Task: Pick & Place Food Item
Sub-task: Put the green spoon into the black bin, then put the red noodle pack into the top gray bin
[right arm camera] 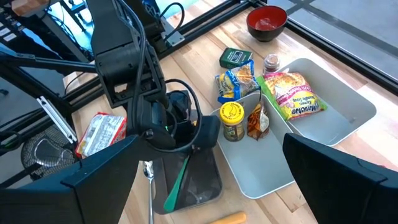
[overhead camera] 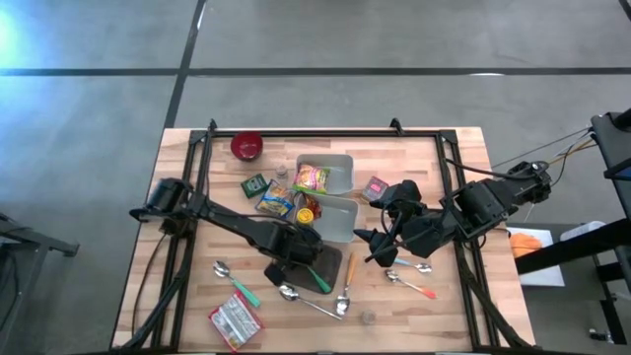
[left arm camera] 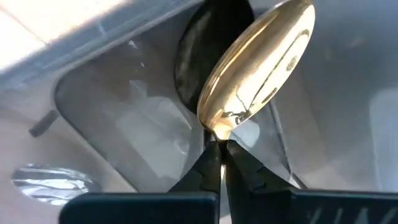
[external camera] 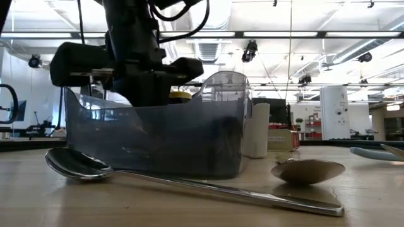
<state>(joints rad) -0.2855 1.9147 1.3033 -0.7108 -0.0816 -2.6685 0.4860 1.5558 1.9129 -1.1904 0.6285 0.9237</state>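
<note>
you look down on the table [overhead camera: 197, 197] with two trays side by side near its middle: the far tray [overhead camera: 340, 166] holds a noodle packet [overhead camera: 312, 178], and the near tray [overhead camera: 338, 219] holds a jar [overhead camera: 309, 213] at its left end. a bowl [overhead camera: 246, 146] sits toward the far left, well apart from both. a dark tray [overhead camera: 328, 264] lies just in front of the near tray, with the left gripper [overhead camera: 296, 258] over it pinching a spoon [left arm camera: 258, 65]. the right gripper [overhead camera: 380, 247] hangs just right of the near tray. a flat packet [overhead camera: 234, 319] lies at the front left.
</note>
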